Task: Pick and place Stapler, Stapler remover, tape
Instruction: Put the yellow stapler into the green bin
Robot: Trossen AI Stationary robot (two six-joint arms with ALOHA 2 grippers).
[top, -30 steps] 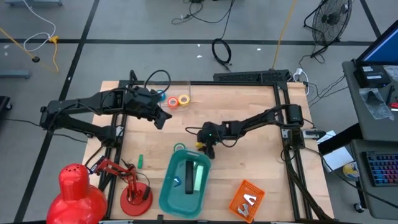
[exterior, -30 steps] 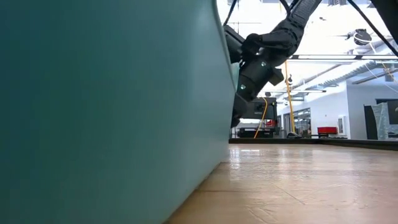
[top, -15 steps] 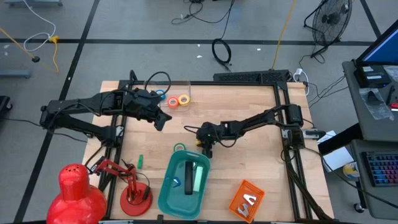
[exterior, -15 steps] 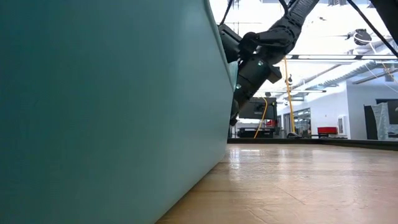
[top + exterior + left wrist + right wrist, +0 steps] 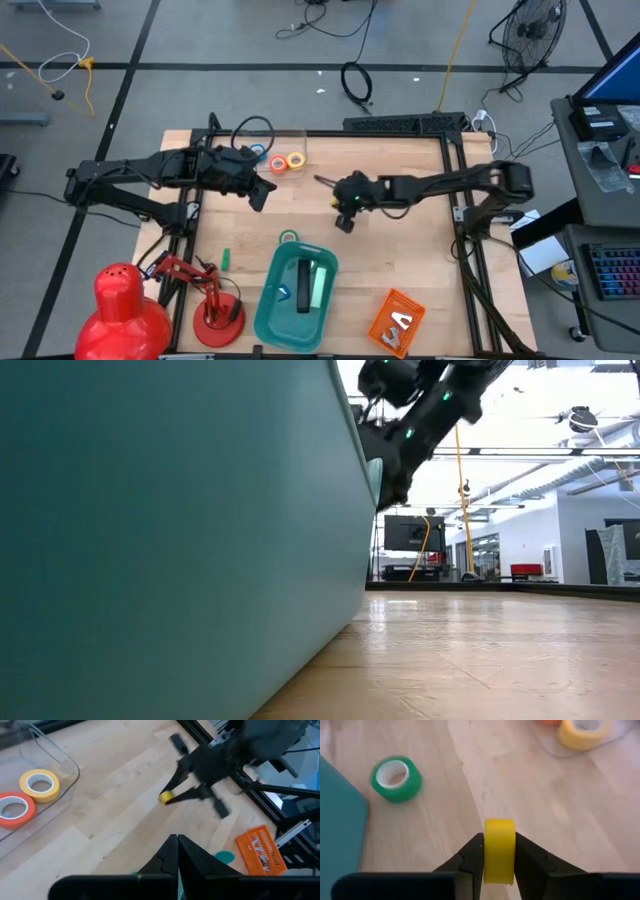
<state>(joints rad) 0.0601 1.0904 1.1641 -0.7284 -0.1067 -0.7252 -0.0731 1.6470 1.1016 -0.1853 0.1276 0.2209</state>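
Observation:
My right gripper (image 5: 340, 203) hangs over the middle of the table, shut on a yellow tape roll (image 5: 499, 851). A green roll (image 5: 288, 238) lies flat on the wood by the far rim of the teal bin (image 5: 270, 320). An orange roll (image 5: 277, 162) and another yellow roll (image 5: 295, 160) lie in a clear tray at the far edge. A dark stapler (image 5: 303, 288) lies in the teal bin. The stapler remover (image 5: 401, 321) rests in an orange basket at the near right. My left gripper (image 5: 262, 190) is shut and empty, raised near the clear tray. My right gripper pinches the yellow roll between its two fingers, one on each flat face (image 5: 487, 855), with the roll's outer band toward the wrist camera. The fingers slant down from the table's right side. The roll stands on edge, lifted clear of the table.
A red desk lamp (image 5: 212, 305) and a red dome (image 5: 125, 310) stand at the near left. A small green block (image 5: 226, 258) lies left of the bin. In the low view the bin's teal wall (image 5: 170, 540) fills the left half. Bare wood lies right of the bin.
My right gripper has risen from the table beside the bin's far rim and drawn back toward the far right, carrying the yellow roll up off the wood. The green roll has stayed where it was.

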